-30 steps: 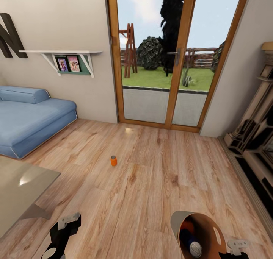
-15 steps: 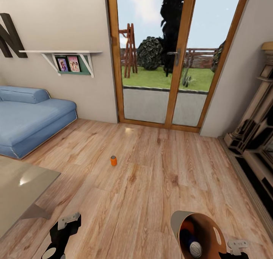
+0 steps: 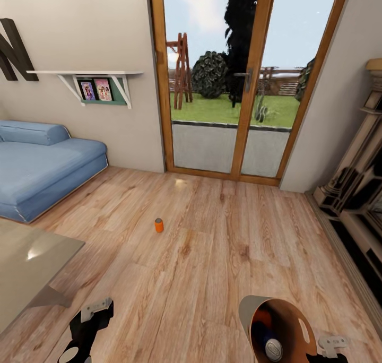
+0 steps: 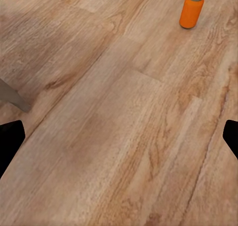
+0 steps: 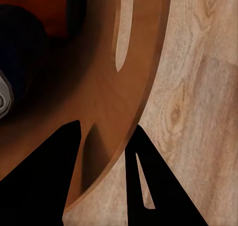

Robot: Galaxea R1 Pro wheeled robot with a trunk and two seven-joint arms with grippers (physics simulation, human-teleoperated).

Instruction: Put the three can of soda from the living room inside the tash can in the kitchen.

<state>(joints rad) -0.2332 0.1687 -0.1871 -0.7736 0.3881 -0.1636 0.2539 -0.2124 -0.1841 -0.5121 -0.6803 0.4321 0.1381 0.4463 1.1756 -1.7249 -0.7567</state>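
Note:
One orange can of soda [image 3: 158,225] stands upright on the wood floor of the living room, and it appears as can [image 4: 191,10] ahead of my left gripper [image 4: 119,139]. That gripper [image 3: 90,318] hangs open and empty low at the left. The copper-brown tash can [image 3: 278,326] is tilted with its mouth toward the camera, low at the right. My right gripper [image 5: 104,176] is shut on its rim [image 5: 144,87], one finger inside and one outside. Inside lie a dark blue can [image 3: 265,335] with a silvery top and something orange [image 3: 260,316] behind it.
A glass-topped low table [image 3: 26,267] juts in at the left, with a blue sofa [image 3: 42,166] behind it. Wood-framed glass doors [image 3: 239,87] close the far wall. A dark stepped cabinet [image 3: 361,193] lines the right side. Open floor lies around the standing can.

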